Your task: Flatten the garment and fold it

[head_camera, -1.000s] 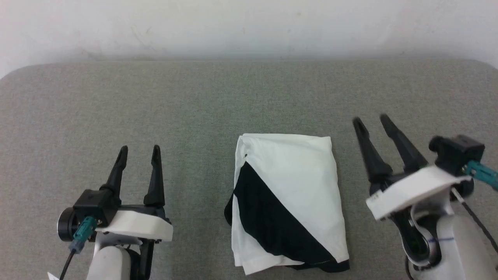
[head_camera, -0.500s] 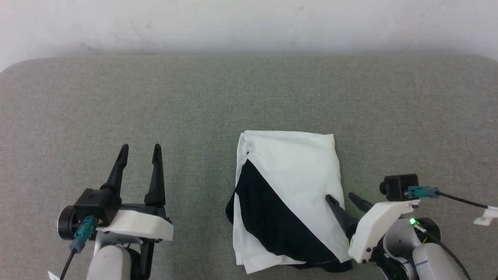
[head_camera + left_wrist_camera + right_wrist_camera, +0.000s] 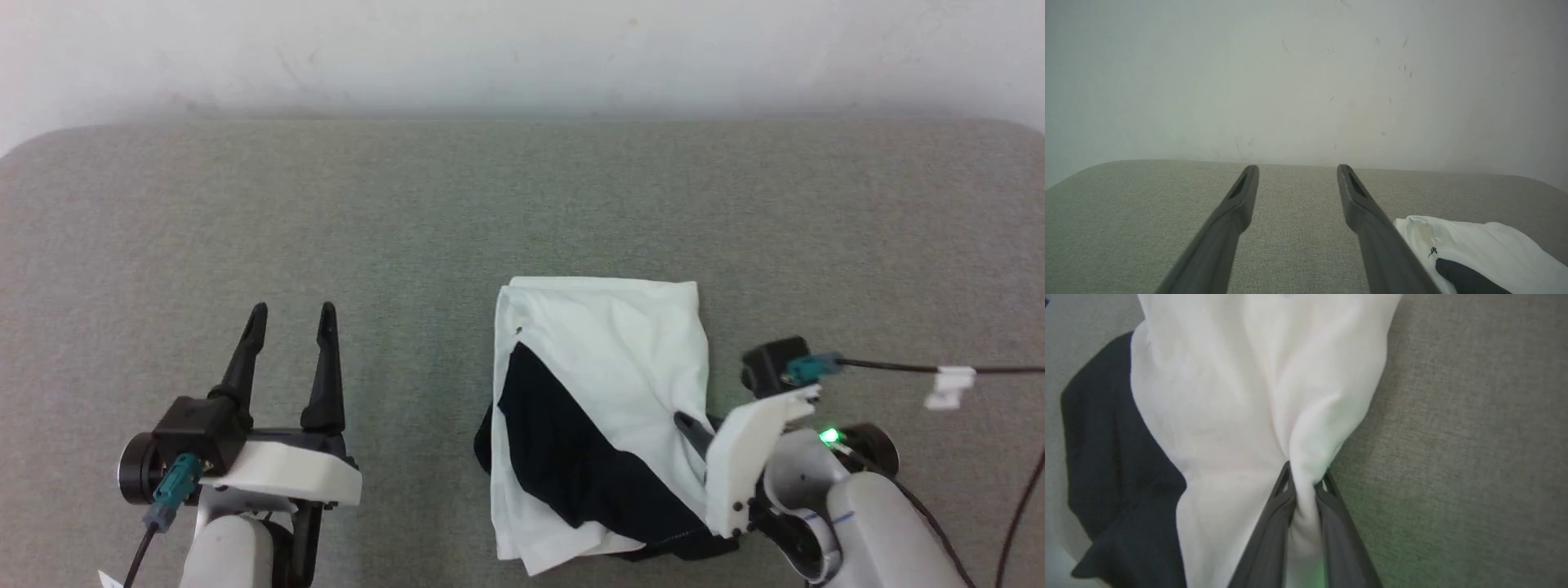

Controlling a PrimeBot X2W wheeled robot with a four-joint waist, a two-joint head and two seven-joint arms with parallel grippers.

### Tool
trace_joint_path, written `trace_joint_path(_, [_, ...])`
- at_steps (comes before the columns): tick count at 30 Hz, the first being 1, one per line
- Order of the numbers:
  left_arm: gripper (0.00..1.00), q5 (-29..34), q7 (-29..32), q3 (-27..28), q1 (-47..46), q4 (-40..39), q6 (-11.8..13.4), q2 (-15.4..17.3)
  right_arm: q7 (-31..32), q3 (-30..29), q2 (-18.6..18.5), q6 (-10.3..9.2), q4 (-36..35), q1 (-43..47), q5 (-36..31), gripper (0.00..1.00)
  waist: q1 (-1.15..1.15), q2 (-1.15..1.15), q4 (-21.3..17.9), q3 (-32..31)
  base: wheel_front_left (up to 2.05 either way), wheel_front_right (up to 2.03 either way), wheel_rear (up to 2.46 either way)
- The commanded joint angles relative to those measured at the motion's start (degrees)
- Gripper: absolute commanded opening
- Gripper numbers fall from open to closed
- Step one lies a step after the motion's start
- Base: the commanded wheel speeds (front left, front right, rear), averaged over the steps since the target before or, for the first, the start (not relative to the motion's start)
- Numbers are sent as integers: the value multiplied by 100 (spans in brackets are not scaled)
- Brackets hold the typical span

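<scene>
Your right gripper [image 3: 688,423], lower right, has jaws pinched on a white fold of the garment [image 3: 620,343]; your left gripper [image 3: 292,314], lower left, gapes wide and empty; the cable tag [image 3: 947,385] is too small to read.

A plain lab-like room: grey fabric-covered table [image 3: 522,204] against a scuffed white wall [image 3: 522,49].

The shirt [image 3: 604,367], white with a black panel slanting across it, lies folded in a rough rectangle well right of the left gripper [image 3: 291,310], its white right edge puckered and pinched in the right gripper [image 3: 1304,479].
</scene>
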Motion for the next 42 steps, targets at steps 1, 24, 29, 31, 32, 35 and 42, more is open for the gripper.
trace_joint_path(1, [100, 15, -27, 28, -22, -32, 4, -33, 73, 109, 8, -5, -100, -180, -462, 0, 0, 0, -151, 24, 0, 0, 0])
trace_joint_path(24, [100, 179, -27, 45, -291, -333, -22, 20, 323, 658, -2205, -5, 290, -1929, -2561, 0, 0, 0, -1901, 628, 0, 0, 0])
trace_joint_path(29, [100, 219, -27, 6, -505, -351, -49, 96, -47, 98, -2257, -5, 782, -2204, -2888, 0, 0, 0, -1948, 934, 0, 0, 0])
trace_joint_path(31, [100, 227, -27, -13, -603, -344, -64, 140, -221, -202, -2243, -5, 990, -2331, -3030, 0, 0, 0, -1909, 1053, 0, 0, 0])
trace_joint_path(32, [100, 230, -27, -19, -644, -337, -69, 163, -315, -345, -2234, -5, 1088, -2393, -3111, 0, 0, 0, -1881, 1110, 0, 0, 0])
trace_joint_path(35, [100, 261, -27, -51, -731, -338, -75, 212, -613, -744, -2189, -5, 1382, -2577, -3314, 0, 0, 0, -1770, 1288, 0, 0, 0])
trace_joint_path(42, [100, 272, -27, -90, -858, -330, -60, 269, -1015, -1532, -1975, -5, 2042, -2873, -3770, 0, 0, 0, -1490, 1550, 0, 0, 0])
